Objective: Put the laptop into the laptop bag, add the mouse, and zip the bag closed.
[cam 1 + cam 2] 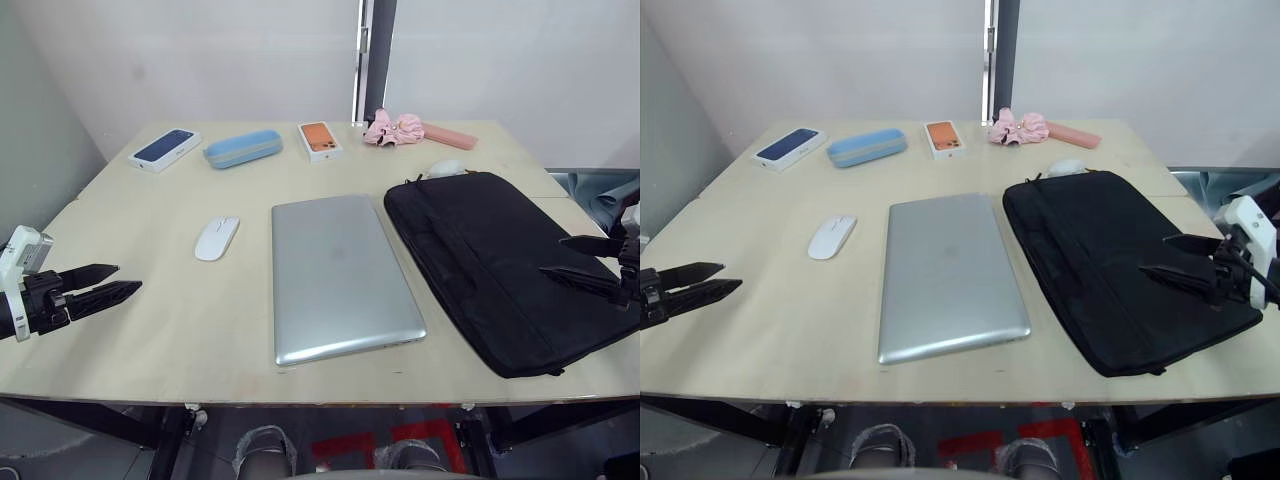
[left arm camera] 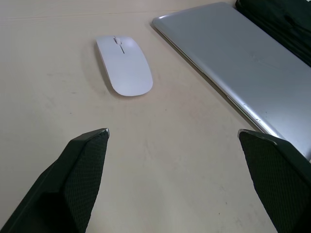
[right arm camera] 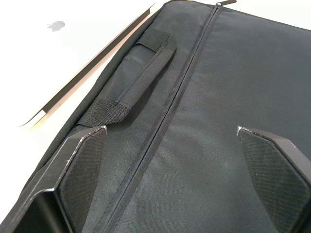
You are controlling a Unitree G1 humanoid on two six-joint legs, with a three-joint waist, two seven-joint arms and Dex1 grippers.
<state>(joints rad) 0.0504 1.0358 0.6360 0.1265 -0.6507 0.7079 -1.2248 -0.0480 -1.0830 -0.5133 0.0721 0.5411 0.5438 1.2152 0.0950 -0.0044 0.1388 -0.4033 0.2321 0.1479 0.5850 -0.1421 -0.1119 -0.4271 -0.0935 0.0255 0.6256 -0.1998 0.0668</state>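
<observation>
1. The laptop (image 1: 340,278) lies flat mid-table, lid shut; the laptop bag (image 1: 500,265) lies just right of it, its zip apparently closed. The mouse (image 1: 216,238) sits left of the laptop.
2. Left claw (image 1: 108,284) hovers wide and empty short of the mouse; right claw (image 1: 1180,258) hovers wide and empty over the bag.
3. Judgement: the bag needs opening first; the right claw should find the zip pull at the bag's far corner, pinch it squarely, and draw along the seam.
</observation>
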